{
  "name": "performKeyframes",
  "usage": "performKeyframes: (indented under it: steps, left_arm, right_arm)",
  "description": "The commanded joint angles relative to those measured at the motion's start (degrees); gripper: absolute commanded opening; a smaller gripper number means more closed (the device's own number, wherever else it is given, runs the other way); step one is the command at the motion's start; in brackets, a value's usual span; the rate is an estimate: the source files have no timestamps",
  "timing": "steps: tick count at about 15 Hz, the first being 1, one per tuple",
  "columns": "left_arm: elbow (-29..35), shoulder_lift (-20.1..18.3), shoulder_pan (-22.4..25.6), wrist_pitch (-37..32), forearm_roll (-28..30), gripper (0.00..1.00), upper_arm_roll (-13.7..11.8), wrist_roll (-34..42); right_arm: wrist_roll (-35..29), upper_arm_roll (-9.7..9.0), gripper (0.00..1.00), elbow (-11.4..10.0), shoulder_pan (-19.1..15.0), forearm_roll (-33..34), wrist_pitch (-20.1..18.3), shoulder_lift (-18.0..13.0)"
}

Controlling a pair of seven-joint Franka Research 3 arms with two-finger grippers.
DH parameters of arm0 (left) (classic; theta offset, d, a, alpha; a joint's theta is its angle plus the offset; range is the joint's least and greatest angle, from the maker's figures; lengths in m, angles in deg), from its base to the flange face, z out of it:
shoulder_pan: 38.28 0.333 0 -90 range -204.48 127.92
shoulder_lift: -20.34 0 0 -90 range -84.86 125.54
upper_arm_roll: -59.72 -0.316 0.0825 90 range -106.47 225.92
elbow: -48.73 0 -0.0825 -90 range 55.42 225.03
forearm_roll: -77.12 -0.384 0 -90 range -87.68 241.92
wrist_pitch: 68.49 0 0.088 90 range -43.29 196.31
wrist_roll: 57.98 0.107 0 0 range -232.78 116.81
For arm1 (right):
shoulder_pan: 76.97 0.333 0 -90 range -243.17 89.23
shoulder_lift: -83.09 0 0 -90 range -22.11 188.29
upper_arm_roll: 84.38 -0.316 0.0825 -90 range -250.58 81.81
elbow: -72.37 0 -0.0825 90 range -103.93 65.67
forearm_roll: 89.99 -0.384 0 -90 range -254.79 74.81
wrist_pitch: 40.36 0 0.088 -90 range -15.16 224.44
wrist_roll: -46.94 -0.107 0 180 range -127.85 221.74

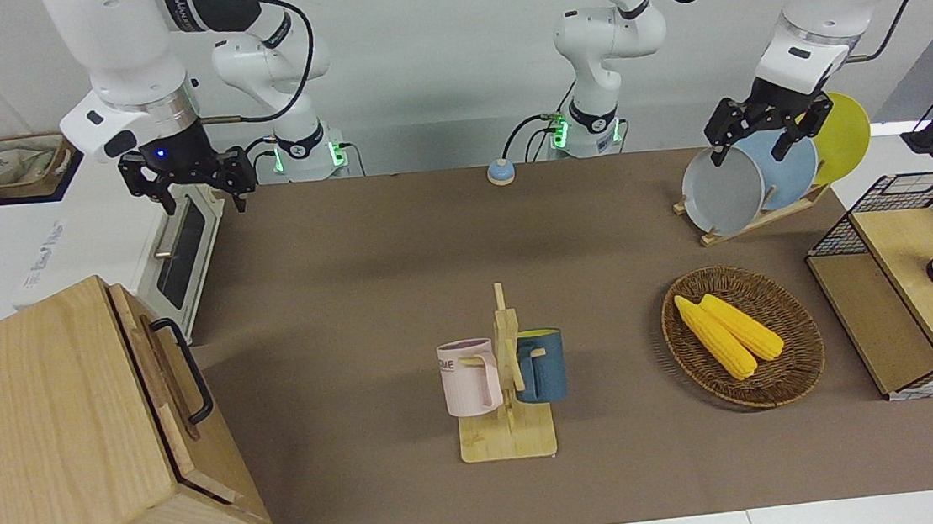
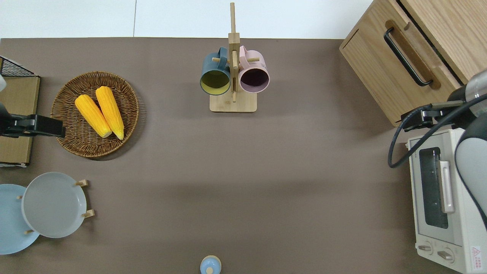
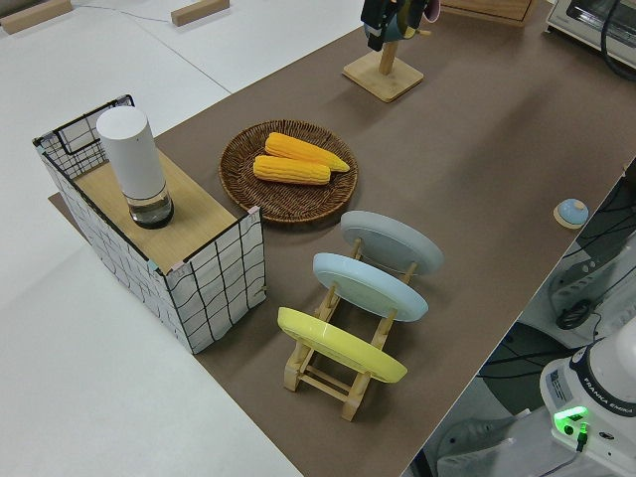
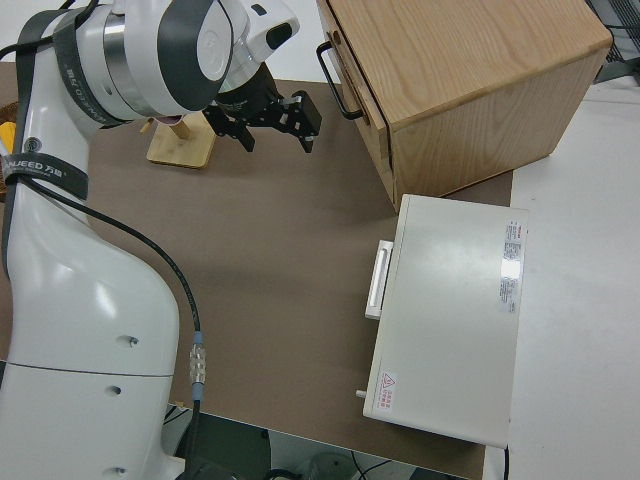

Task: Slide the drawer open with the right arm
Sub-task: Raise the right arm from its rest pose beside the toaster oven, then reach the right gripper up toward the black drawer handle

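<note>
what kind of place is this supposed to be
Probably a robot lab's mock kitchen: a white toaster oven, a wooden rack of coloured plates and a wooden mug stand share one brown table between two arms.

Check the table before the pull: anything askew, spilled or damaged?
Nothing stands out. The drawer is shut, its black handle untouched. The right pincer hangs open near the toaster oven; the left arm is parked. Mugs, plates and corn sit in their holders.

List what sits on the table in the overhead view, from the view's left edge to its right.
Plates → corn basket → mug rack → cabinet → toaster oven.
</note>
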Motion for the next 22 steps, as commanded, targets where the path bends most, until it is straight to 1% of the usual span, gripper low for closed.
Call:
performKeyframes:
  steps: [1, 2, 5, 7, 8, 10, 11, 13, 15, 17, 20, 22]
  left_arm:
    - [-1.17, 0.76, -0.99, 0.03, -0.63, 1.0, -0.96, 0.44]
    - [-1.17, 0.76, -0.99, 0.03, -0.63, 1.0, -0.96, 0.44]
    - [-1.17, 0.76, -0.99, 0.03, -0.63, 1.0, -0.96, 0.44]
    - [-1.17, 0.76, -0.99, 0.03, -0.71, 1.0, -0.96, 0.44]
    - [-1.17, 0.76, -0.99, 0.03, -0.72, 1.0, -0.96, 0.44]
    - [-1.17, 0.76, -0.99, 0.03, -0.72, 1.0, -0.96, 0.44]
    - [-1.17, 0.76, -0.99, 0.03, -0.72, 1.0, -0.96, 0.44]
    - [-1.17, 0.76, -0.99, 0.03, -0.72, 1.0, -0.96, 0.44]
    - [-1.17, 0.76, -0.99, 0.03, -0.71, 1.0, -0.96, 0.44]
    - [-1.17, 0.76, -0.99, 0.03, -0.63, 1.0, -0.96, 0.44]
    - [-1.17, 0.76, -0.99, 0.03, -0.72, 1.0, -0.96, 0.44]
    - [-1.17, 0.76, -0.99, 0.03, -0.63, 1.0, -0.96, 0.44]
  right_arm:
    - [0.61, -0.7, 0.992, 0.02, 0.89, 6.64, -0.46, 0.17]
    - [0.52, -0.96, 0.99, 0.02, 1.42, 8.32, -0.45, 0.26]
    - [0.34, -3.15, 0.99, -0.24, 1.68, 13.32, -0.19, 0.79]
    - [0.26, -5.87, 0.99, -0.68, 1.68, 18.06, -0.02, 1.05]
    - [0.08, -6.93, 0.99, -1.38, 1.77, 20.79, 0.07, 1.31]
    - [0.08, -9.13, 0.99, -2.0, 1.68, 25.71, 0.16, 1.93]
    - [-0.01, -9.4, 0.99, -2.53, 1.77, 27.82, 0.33, 2.11]
    - [-0.27, -10.62, 0.99, -4.28, 1.77, 31.25, 2.96, 2.28]
    - [-0.36, -10.9, 0.99, -6.21, 1.77, 34.86, 5.42, 2.55]
    - [-0.36, -10.98, 0.99, -6.48, 1.86, 37.94, 7.36, 3.69]
    - [-1.76, -11.07, 0.99, -7.89, 3.26, 43.82, 10.0, 5.27]
    - [-2.81, -11.07, 0.987, -8.33, 4.58, 48.04, 11.4, 6.76]
